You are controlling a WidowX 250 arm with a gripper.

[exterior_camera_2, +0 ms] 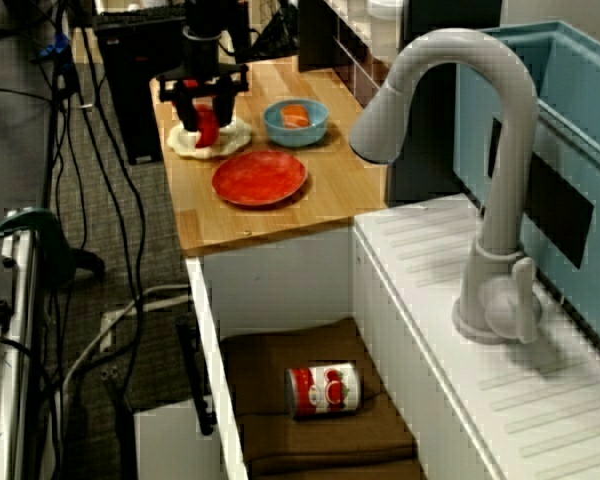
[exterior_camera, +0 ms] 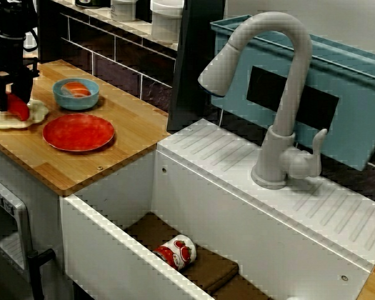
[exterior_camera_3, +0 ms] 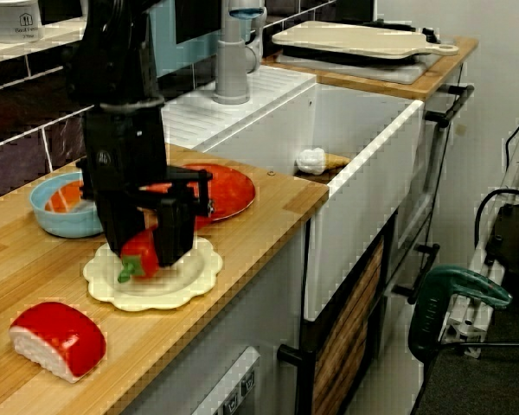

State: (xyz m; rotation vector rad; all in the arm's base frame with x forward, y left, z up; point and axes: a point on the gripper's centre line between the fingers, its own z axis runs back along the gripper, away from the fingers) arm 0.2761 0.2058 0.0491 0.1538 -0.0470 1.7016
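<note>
Over the cream scalloped plate (exterior_camera_3: 201,259) on the wooden surface (exterior_camera_3: 268,216), the gripper (exterior_camera_3: 151,242) pinches a red pepper (exterior_camera_3: 137,259) across its body, with the green stem poking out low to one side. Whether the pepper touches the plate I cannot tell. It looks like a smooth, glossy toy, probably light and hollow, so likely slippery under the fingers and apt to twist if held near its tapered end; the broad middle seems the safest hold. A red plate (exterior_camera_3: 233,192) and a blue bowl (exterior_camera_3: 52,216) sit just beside.
</note>
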